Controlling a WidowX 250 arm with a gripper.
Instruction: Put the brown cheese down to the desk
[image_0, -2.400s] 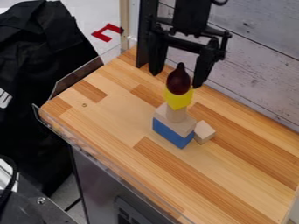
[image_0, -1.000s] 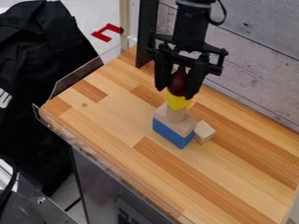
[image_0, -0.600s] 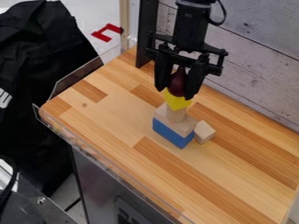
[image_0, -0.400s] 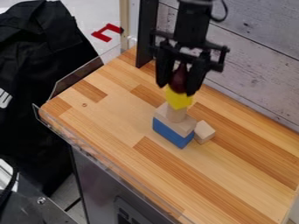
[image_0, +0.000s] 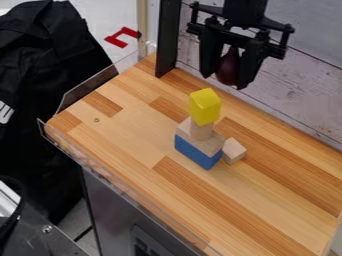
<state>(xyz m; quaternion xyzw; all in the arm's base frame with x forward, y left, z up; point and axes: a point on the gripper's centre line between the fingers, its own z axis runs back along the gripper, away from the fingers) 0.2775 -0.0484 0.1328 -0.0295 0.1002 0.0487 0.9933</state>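
Observation:
High over the back of the wooden desk (image_0: 127, 135), the black gripper (image_0: 228, 80) hangs to the upper right of the block stack. It is shut on the dark brown rounded piece (image_0: 228, 68), the likely brown cheese, which is held up off everything. Below and to its left, a yellow block (image_0: 204, 106) tops the stack. Under that come a plain wooden cylinder (image_0: 200, 131), a light wooden block (image_0: 189, 133) and a blue block (image_0: 196, 152) on the desk.
A small wooden block (image_0: 233, 151) lies on the desk against the stack's right side. Behind the desk stands a grey plank wall (image_0: 300, 70), with a black post (image_0: 167, 40) at the back left corner. A low transparent rim (image_0: 87, 91) edges the desk's left side.
The gripper came down around the brown piece on top of the yellow block, closed on it, and has lifted it up and to the right. The stack stayed standing.

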